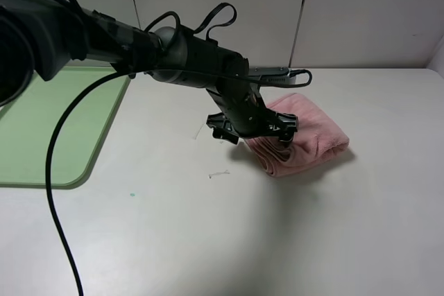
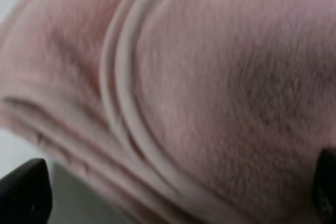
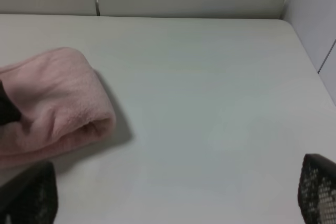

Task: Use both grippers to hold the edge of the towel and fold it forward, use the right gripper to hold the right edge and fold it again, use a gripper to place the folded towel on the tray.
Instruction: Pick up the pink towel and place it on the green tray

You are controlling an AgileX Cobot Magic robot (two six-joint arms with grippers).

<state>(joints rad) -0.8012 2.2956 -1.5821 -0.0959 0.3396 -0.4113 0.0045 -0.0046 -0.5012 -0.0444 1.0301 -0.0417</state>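
Pink folded towel point(image 1: 305, 136) lies on the white counter point(image 1: 208, 233), directly beneath the left end effector point(image 1: 253, 129), whose jaws stand released astride it; right end effector point(image 3: 173, 198) released beside it; tray point(image 1: 48, 126) well apart.

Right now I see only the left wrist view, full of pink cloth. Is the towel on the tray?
Observer: No. The folded towel lies on the table. The tray is apart, far to its left in the high view.
Operator: Where is my left hand?
Observer: The left hand is open over the towel's left end.
Operator: And the right hand?
Observer: The right hand is open and empty, over bare table beside the towel.
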